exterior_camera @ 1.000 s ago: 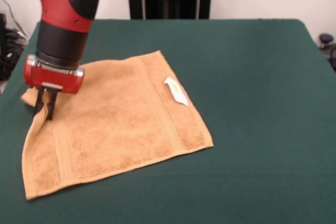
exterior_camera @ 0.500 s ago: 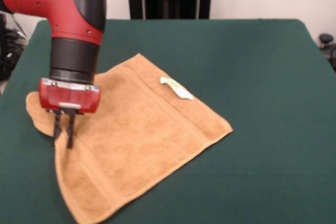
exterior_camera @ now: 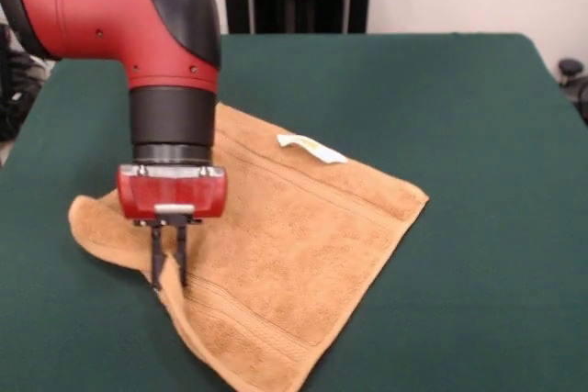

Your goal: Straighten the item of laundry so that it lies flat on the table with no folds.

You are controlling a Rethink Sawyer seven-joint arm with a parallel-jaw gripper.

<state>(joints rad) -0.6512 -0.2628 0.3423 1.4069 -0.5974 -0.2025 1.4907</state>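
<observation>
Green table [exterior_camera: 478, 89], towel [exterior_camera: 303, 245] diagonal (pincer [exterior_camera: 170, 268] pinching)

towel [exterior_camera: 294, 254] near corner cut off, arm [exterior_camera: 110, 16] partly cropped

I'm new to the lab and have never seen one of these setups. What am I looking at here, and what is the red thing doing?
The red and black machine is a robot arm; its hand is the small two-fingered clamp at the bottom. The camera looks at it from across the table, which is covered in dark green cloth. On it lies a tan towel with a small white label. The hand is closed on a raised fold of the towel near its left side, so the towel is not yet flat there.
</observation>
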